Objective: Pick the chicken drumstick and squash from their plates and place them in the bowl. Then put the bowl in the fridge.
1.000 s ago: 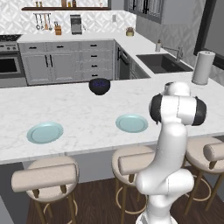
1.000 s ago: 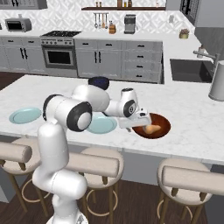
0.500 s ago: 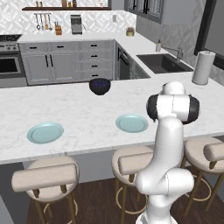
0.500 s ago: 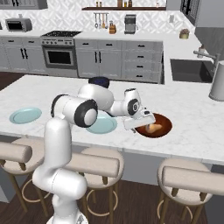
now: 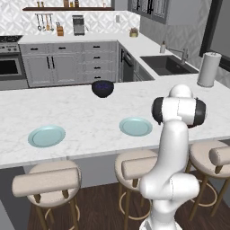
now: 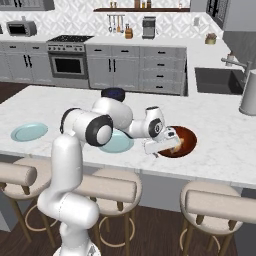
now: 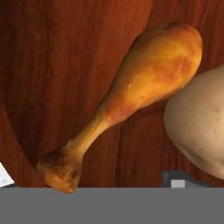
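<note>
In the left base view, two pale blue-green plates lie on the white marble counter, one to the left and one nearer the arm, both bare. A dark navy bowl stands further back on the counter, and a paper towel roll stands at the right near the sink. Padded stools line the near edge.

In the right base view, the arm reaches across the counter and the gripper hangs low at the near rim of the reddish-brown bowl, which sits on the counter to the right of one plate. The other plate lies well apart at the left. Whether the fingers are spread or closed I cannot tell from here.

In the hand view, the chicken drumstick lies on the wooden floor of the bowl, bone end toward the lower left. The squash lies just beside its thick end, at the right edge. One dark fingertip shows at the bottom, so the opening cannot be judged.
</note>
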